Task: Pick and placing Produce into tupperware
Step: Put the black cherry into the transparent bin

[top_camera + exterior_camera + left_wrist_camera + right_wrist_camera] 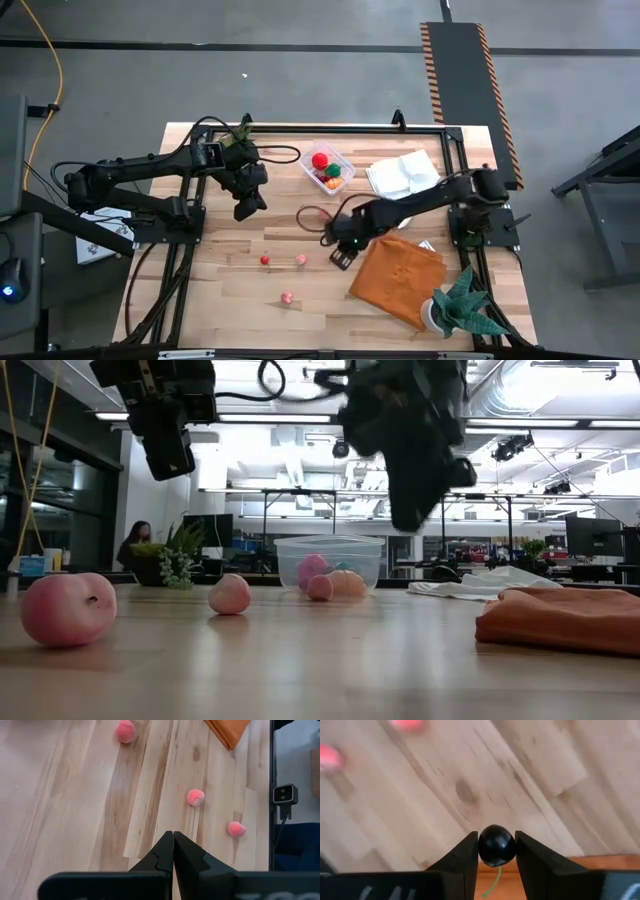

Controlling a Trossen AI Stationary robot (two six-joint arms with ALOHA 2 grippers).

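Note:
The tupperware [342, 162] [372, 555] is a clear box on the far middle of the table, with red, orange and green produce inside. Four pink and red pieces lie loose on the wood [265, 260] [300, 259] [287, 298]; the left wrist view shows three of them. My right gripper [342, 256] [496, 839] is raised over the table's middle, near the orange cloth, shut on a small dark round fruit [496, 845]. My left gripper [247, 207] [173, 840] hangs shut above the table, left of the tupperware. My right gripper pinches the dark round fruit [495, 836] between its two fingers [467, 851], one on each side. The fingers point down at the table from above. The fruit is lifted clear of the wood, and a thin green stem [492, 880] trails from it between the fingers.
A white cloth [403, 172] lies right of the tupperware, and an orange cloth [395, 278] lies at the near right. A potted plant [462, 305] stands at the near right corner, another [238, 135] at the far left. Bare wood lies at the near left.

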